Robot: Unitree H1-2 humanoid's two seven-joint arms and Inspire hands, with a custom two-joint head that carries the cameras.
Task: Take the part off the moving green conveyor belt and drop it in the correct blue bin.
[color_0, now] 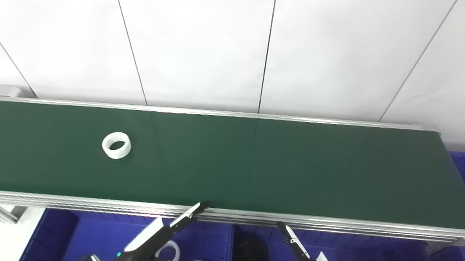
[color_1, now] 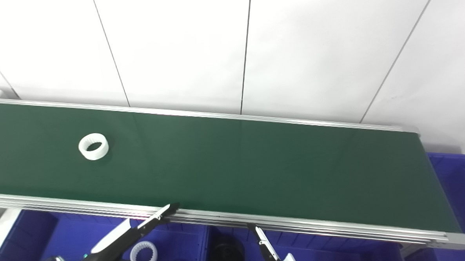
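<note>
White ring part (color_0: 116, 145) sits on green belt (color_0: 257, 160), left side. Left hand (color_0: 162, 237) open over blue bin (color_0: 103, 234) (holds nothing). Right hand (color_0: 298, 249): fingers open.

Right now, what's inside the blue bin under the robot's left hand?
White toothed rings lie in the blue bin, like the white ring on the belt. The left hand covers part, so I can't count them.

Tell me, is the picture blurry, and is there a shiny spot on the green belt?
Left eye view: the white toothed plastic ring looks sharp on the dark green conveyor belt, casting only a faint shadow. Right eye view: pale wall reflections streak the belt; no strong glare.
</note>
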